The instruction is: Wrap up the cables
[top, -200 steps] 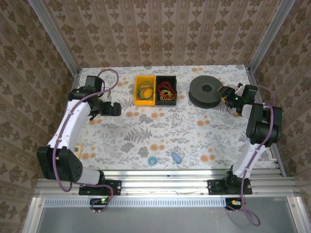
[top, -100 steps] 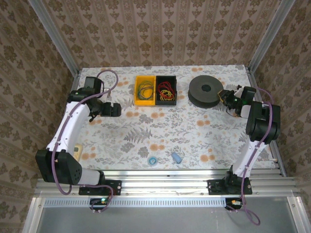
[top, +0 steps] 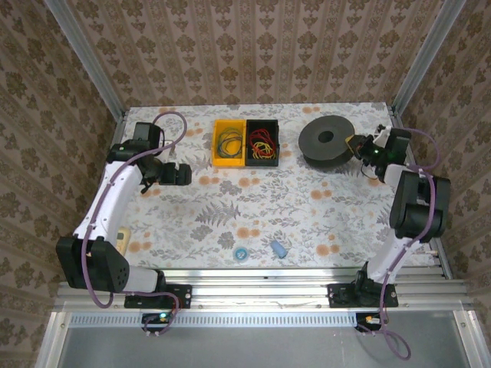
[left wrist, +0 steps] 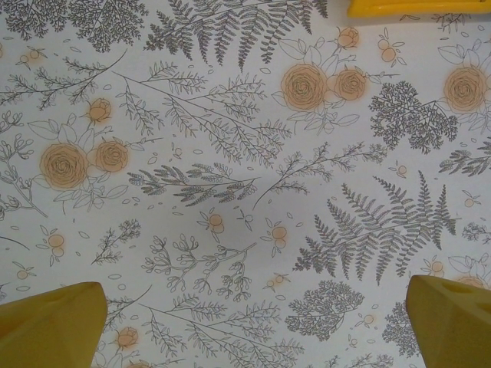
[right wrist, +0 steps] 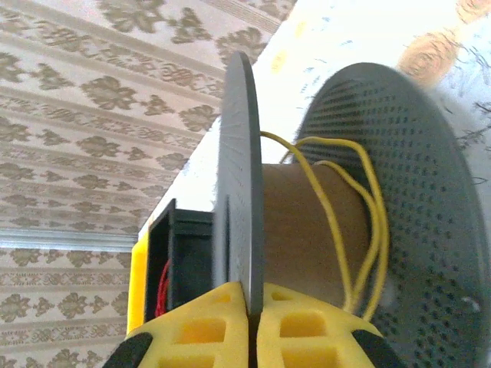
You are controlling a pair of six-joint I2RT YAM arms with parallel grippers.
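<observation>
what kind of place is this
Probably a robot test booth rather than a real room: wallpaper-print walls box in a small floral-covered table, and a bare aluminium rail runs along its near edge.

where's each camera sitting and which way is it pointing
top external: above and behind the bases, looking down on the table; both arms, left gripper, right gripper.
left wrist: straight down at the table; its open yellow fingertips in the bottom corners.
right wrist: sideways at the spool; its fingers shut on one flange.
shared: spool, top external and right wrist.
</observation>
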